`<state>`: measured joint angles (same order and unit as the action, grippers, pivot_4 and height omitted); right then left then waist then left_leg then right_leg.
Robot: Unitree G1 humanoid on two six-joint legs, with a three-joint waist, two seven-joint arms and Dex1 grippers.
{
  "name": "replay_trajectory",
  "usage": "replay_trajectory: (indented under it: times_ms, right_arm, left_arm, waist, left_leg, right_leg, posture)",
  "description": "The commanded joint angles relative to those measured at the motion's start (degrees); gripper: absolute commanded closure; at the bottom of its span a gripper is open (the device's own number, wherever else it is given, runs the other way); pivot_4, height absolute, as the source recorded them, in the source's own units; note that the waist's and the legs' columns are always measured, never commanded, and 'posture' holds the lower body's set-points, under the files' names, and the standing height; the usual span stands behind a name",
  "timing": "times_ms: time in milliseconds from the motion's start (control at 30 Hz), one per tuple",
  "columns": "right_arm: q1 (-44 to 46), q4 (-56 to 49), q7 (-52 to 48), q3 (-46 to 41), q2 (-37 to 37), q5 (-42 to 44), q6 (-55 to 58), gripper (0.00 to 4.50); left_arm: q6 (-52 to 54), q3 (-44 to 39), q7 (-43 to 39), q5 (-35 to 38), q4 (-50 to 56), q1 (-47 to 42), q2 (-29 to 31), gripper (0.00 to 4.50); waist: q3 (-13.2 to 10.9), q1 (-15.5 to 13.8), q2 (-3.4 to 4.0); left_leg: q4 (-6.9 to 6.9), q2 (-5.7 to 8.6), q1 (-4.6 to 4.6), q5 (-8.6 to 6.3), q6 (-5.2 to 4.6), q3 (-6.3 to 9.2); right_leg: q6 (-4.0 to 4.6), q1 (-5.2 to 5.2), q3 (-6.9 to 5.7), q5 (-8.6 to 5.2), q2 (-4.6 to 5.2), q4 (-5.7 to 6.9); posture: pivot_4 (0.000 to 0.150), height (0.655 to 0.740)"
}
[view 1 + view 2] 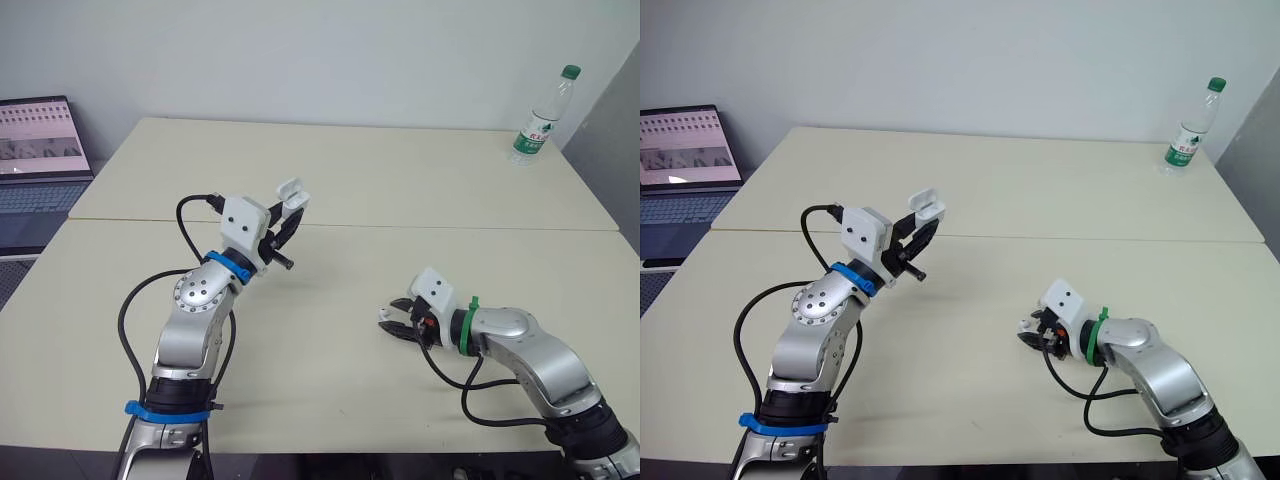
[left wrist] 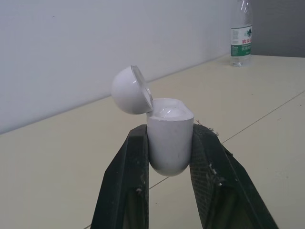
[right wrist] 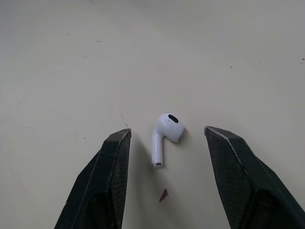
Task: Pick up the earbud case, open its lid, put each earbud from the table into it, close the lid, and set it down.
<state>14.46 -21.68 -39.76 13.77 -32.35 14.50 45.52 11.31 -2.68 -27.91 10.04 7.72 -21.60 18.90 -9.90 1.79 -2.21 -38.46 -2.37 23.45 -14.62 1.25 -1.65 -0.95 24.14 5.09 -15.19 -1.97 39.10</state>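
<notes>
Pale table [image 1: 400, 180], white wall [image 1: 300, 50] behind. Nearest: right gripper [image 1: 392, 322] spread wide astride earbud [image 3: 165, 136] lying flat there; risk of squirting it away through off-centre pinch. Beyond: left gripper [image 1: 285, 228] clenched on raised earbud case [image 2: 169, 138], lid [image 2: 131, 89] open. Farthest: bottle [image 1: 540, 115].

The only lettering stands on the water bottle [image 2: 241, 28] at two o'clock on the table [image 1: 400, 180]. Its green-and-white label [image 2: 241, 42] bears red Chinese characters, too small to read surely. The laptop [image 1: 38, 140] at ten o'clock shows nothing legible.
</notes>
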Motion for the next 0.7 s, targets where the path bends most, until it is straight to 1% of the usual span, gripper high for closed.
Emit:
replay_trajectory:
  times_ms: [33,233,333,467,600,700]
  right_arm:
    - [0.5,-1.5,1.5,0.6,1.0,-0.5,0.4,2.04]
    - [0.8,0.1,2.9,1.6,2.1,-0.7,2.1,2.04]
    - [0.4,0.8,3.3,2.3,1.6,-1.5,2.2,2.7]
    - [0.1,0.9,3.5,2.5,1.4,-2.2,2.0,4.03]
    - [0.6,1.0,3.0,1.9,1.3,-2.1,1.4,4.07]
    - [1.6,0.4,0.3,0.4,0.3,-0.2,0.7,4.07]
  left_arm:
    - [-0.3,-0.7,0.9,-0.1,2.9,-0.5,0.9,3.7]
    - [-0.6,-0.4,1.0,-0.3,3.0,-0.4,1.9,3.7]
    - [-0.7,-0.4,1.1,-0.2,2.9,-0.4,2.2,3.7]
    - [-0.7,-0.5,1.2,-0.2,2.8,-0.5,2.5,3.7]
    - [-0.9,-0.4,1.3,-0.2,2.5,-0.7,2.5,3.7]
    - [-1.2,-0.1,1.4,-0.3,2.2,-0.8,2.3,3.7]
  waist:
    - [0.0,0.0,0.0]
    - [0.0,0.0,0.0]
    - [0.0,0.0,-0.01]
    - [0.0,0.0,-0.02]
    - [0.0,0.0,-0.03]
    - [0.0,0.0,-0.03]
  left_leg:
    - [0.0,0.01,0.0,0.0,0.0,0.0]
    - [0.0,0.0,0.0,0.0,0.0,0.0]
    - [0.0,0.0,-0.01,0.0,0.0,0.0]
    - [0.01,0.0,-0.02,0.0,0.0,0.01]
    - [0.0,0.0,-0.04,0.0,0.0,0.01]
    - [0.0,0.0,-0.04,0.0,0.0,0.01]
  right_leg:
    - [0.0,0.0,0.0,0.0,0.0,-0.01]
    - [0.0,0.0,0.0,0.0,0.0,-0.01]
    - [0.0,-0.01,0.0,0.0,0.0,-0.01]
    - [0.0,-0.02,-0.01,0.0,0.0,-0.02]
    - [0.0,-0.05,-0.01,0.0,0.0,-0.02]
    - [0.0,-0.05,-0.01,0.0,0.0,-0.02]
  posture:
    - [0.15,0.74]
    - [0.15,0.74]
    - [0.15,0.74]
    - [0.15,0.74]
    - [0.15,0.74]
    - [0.15,0.74]
